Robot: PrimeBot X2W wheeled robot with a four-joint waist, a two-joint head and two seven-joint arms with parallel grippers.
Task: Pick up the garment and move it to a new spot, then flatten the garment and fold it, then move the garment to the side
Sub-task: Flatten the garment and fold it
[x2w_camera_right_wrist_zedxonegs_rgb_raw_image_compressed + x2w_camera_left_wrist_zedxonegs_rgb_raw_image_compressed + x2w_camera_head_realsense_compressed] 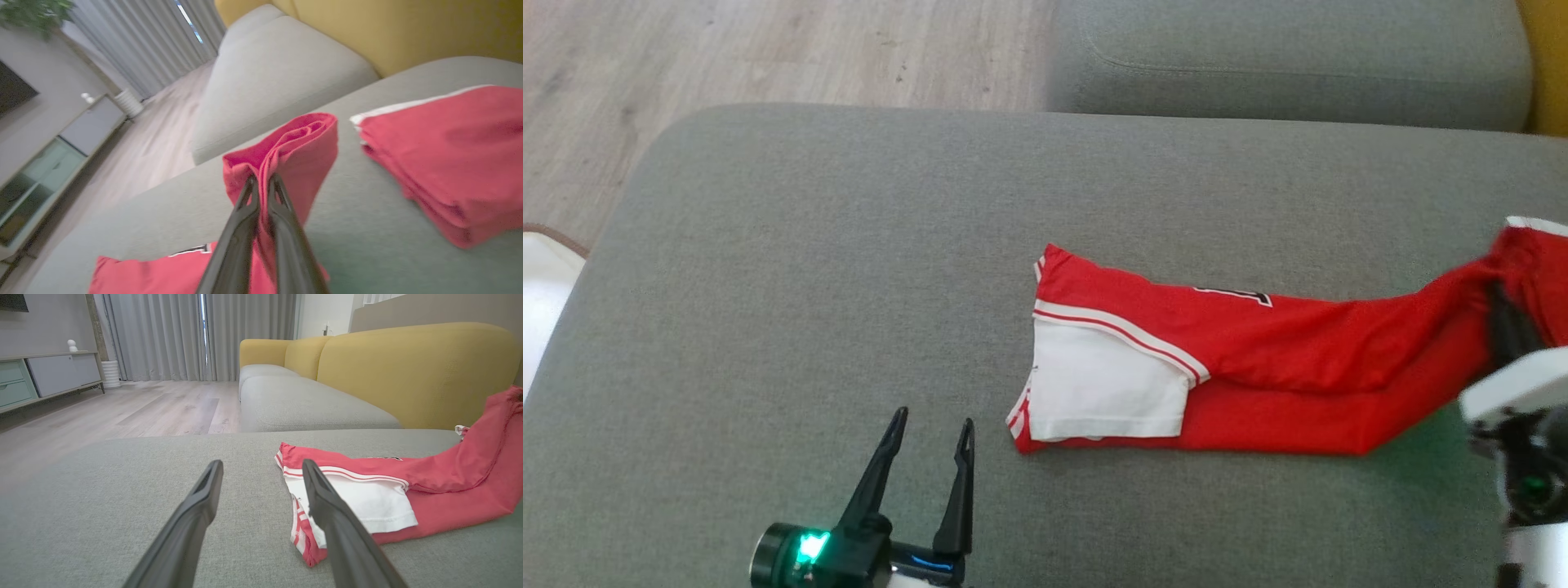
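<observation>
The garment (1258,359) is a red shirt with white sleeves and white stripes, folded into a long band across the grey seat cushion (849,269). Its left end lies flat with a white sleeve on top. My right gripper (1507,318) is shut on the band's right end and holds it lifted off the cushion; in the right wrist view the red cloth (286,155) is pinched between the gripper's (261,179) fingers. My left gripper (931,429) stands open, empty, just left of the shirt's near left corner, and the left wrist view shows that gripper (261,465) beside the garment (388,486).
A second grey seat cushion (1282,57) lies behind, with a yellow backrest (412,371) to the right. Wooden floor (727,57) runs past the cushion's far left edge. A folded red and white cloth (449,151) lies on the cushion right of the raised end.
</observation>
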